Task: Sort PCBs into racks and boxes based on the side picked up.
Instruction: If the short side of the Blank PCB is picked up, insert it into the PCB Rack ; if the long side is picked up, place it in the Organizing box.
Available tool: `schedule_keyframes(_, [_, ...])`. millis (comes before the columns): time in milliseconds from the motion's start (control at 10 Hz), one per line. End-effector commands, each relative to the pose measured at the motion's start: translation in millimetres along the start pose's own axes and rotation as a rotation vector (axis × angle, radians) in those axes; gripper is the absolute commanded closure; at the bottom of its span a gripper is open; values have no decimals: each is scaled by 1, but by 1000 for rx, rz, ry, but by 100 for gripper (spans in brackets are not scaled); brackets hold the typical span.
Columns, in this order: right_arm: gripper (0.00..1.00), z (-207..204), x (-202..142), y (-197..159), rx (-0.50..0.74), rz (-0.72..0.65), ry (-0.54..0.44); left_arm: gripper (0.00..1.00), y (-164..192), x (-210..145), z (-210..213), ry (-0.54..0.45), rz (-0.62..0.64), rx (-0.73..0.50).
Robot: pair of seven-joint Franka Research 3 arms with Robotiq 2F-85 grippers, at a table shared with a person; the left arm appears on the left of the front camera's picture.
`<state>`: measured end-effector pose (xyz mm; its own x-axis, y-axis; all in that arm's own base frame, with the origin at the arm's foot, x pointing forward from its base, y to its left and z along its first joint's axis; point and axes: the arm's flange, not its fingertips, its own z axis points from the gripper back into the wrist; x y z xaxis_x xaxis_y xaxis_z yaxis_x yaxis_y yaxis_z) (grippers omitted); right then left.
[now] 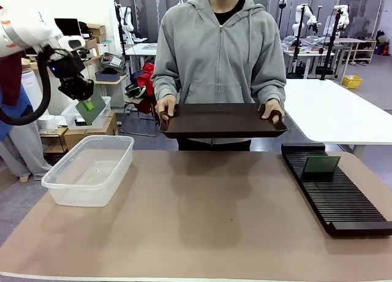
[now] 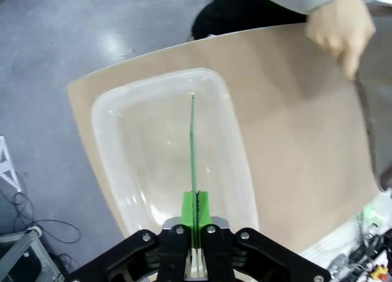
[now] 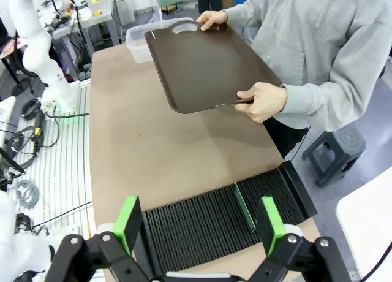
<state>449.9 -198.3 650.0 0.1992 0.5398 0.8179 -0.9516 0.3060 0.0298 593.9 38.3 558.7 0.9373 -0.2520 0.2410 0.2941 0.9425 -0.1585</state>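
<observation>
My left gripper (image 1: 86, 99) hangs above the clear box (image 1: 92, 168) at the table's left and is shut on a green PCB (image 1: 91, 111). In the left wrist view that PCB (image 2: 192, 148) shows edge-on between the green pads, straight over the box (image 2: 131, 153). Another PCB (image 1: 321, 165) stands upright in a slot of the black rack (image 1: 343, 199) at the right. My right gripper (image 3: 199, 224) is open above the rack (image 3: 202, 224), and the slotted PCB (image 3: 244, 206) stands between its fingers' line of sight.
A person at the far side holds a dark brown tray (image 1: 220, 120) with both hands above the table edge. The tray (image 3: 199, 64) appears tilted in the right wrist view. The middle of the brown table (image 1: 208, 221) lies bare.
</observation>
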Motion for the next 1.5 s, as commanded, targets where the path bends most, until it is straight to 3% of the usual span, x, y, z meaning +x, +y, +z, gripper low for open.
schedule_keyframes(0, [0,-1,0,3,8,1,-3,97,-13,-17,-19,-20,22,76])
schedule_keyframes(200, [0,-1,0,3,8,1,-3,97,-14,-19,-42,-2,49,45])
schedule_keyframes(300, [0,-1,0,3,8,1,-3,97,-6,-6,-25,-5,6,54])
schedule_keyframes(800, [0,-1,0,3,8,1,-3,97,-8,-5,-27,-12,16,56])
schedule_keyframes(1000, [0,-1,0,3,8,1,-3,97,-17,-8,-60,72,26,-35])
schedule_keyframes(1400, [0,-1,0,3,8,1,-3,97,-25,-41,-99,130,30,-42])
